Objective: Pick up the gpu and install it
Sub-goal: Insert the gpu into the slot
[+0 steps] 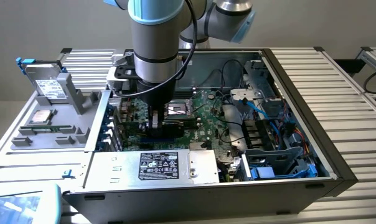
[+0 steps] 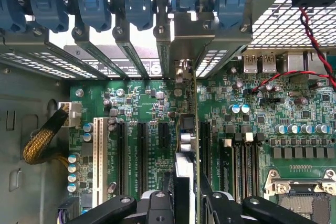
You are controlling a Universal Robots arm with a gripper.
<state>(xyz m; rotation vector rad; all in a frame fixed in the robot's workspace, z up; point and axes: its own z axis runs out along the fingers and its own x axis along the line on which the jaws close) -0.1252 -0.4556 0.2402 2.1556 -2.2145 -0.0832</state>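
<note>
Starting at the exterior view's left, a grey parts tray (image 1: 57,126) is sitting on the slatted tabletop (image 1: 337,93). It is carrying a metal drive with a white label (image 1: 50,87) propped up at its far end and a narrow green memory stick (image 1: 48,129) lying nearer the camera. Moving along, the open computer case (image 1: 194,200) is showing its insides, with the power supply (image 1: 154,165) running along the near wall. And here's the arm (image 1: 154,42) reaching straight down into the middle, the pincer (image 1: 154,122) hanging low over the motherboard (image 1: 204,116). From the wrist view, the pincer (image 2: 187,205) is grasping the gpu (image 2: 185,166) between its two black fingers (image 2: 160,205). The card is standing on edge and showing only its thin side. It is running from the fingers toward the case's rear wall, its far end reaching the row of slot covers (image 2: 126,56) under the blue clips (image 2: 139,1). It is sitting in line with the black expansion slots (image 2: 142,156), between two of them; whether its lower edge is touching a slot, I cannot tell. Over at the exterior view's right, blue cables (image 1: 266,114) are trailing down toward a blue drive cage (image 1: 272,165).
</note>
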